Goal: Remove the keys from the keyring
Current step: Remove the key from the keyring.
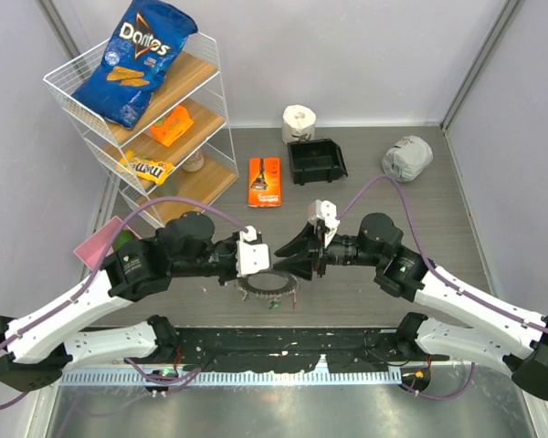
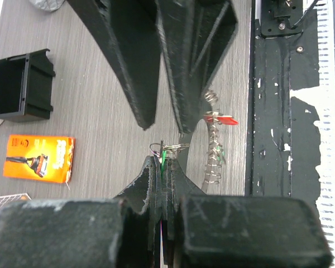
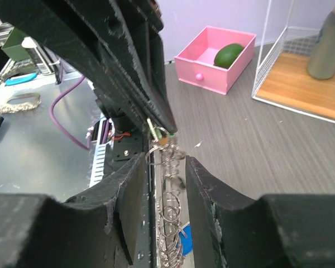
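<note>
Pincers at frilly silver keyring point(image 1: 267, 285).
Left wrist view shows red-headed key point(image 2: 220, 119); left pincer point(image 2: 161, 161) clamps green-headed key point(image 2: 163, 151); right pincer point(image 3: 164, 162) half-open astride keyring.

L gripper point(image 2: 161, 167) jaws pressed tight; R gripper point(image 3: 164, 164) jaws apart. Both stretched inward, raised, tips approx nose-to-nose.

Keyring point(image 1: 267, 286) at the front of the table point(image 1: 347, 310)
Left gripper point(image 1: 269, 265) and right gripper point(image 1: 288, 254) face each other just above it, tips nearly touching.
</note>
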`<action>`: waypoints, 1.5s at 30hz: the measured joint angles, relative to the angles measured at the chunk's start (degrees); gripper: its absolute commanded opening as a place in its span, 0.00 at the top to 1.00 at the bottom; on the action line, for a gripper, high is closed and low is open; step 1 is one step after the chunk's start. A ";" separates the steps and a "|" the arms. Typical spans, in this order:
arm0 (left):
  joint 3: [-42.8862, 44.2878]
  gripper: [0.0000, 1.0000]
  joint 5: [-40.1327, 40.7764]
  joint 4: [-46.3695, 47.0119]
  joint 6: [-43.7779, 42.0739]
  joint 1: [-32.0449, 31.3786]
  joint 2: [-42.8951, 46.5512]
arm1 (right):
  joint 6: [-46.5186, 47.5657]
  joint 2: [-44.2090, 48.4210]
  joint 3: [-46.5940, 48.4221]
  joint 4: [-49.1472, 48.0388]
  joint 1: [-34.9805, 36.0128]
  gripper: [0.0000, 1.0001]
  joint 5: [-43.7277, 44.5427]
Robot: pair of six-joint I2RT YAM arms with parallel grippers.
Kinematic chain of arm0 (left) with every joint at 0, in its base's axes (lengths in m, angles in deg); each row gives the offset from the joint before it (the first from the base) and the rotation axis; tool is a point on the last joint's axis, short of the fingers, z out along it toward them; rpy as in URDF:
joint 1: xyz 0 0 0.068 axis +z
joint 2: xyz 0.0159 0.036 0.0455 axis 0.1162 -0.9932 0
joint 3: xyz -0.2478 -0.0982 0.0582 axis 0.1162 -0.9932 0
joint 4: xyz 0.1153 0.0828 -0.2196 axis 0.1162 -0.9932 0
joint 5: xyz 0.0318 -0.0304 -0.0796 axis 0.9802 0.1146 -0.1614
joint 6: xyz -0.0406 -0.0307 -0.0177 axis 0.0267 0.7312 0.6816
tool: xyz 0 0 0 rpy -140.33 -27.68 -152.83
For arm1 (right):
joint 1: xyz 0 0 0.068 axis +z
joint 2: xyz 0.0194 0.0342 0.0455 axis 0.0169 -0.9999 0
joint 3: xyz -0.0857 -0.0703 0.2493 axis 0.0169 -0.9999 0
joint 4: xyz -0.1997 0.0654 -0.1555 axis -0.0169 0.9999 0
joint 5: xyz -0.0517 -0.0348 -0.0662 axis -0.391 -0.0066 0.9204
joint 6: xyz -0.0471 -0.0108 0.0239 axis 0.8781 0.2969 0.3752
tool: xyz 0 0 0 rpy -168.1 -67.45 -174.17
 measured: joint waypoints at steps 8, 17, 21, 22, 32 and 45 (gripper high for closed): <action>-0.35 1.00 -1.68 0.26 -1.14 0.00 0.28 | 2.36 0.00 2.29 1.57 -1.73 0.62 0.26; -0.48 1.00 -1.86 0.31 -2.45 0.00 1.75 | 4.11 -3.56 2.34 2.38 -1.99 0.59 0.20; 0.85 1.00 0.33 -1.51 -2.34 0.00 0.79 | 4.11 -3.52 2.34 2.43 -1.99 0.57 0.94; 1.90 1.00 1.11 -2.67 -2.16 0.00 -0.02 | 4.11 -3.39 2.34 2.54 -1.99 0.57 1.42; 7.39 1.00 7.32 -9.18 4.26 0.00 -5.51 | 4.00 1.62 1.60 2.38 -1.99 0.56 3.93; 10.80 1.00 6.12 -12.15 9.07 0.00 -6.82 | 4.02 -1.07 1.09 1.73 -1.95 0.56 0.02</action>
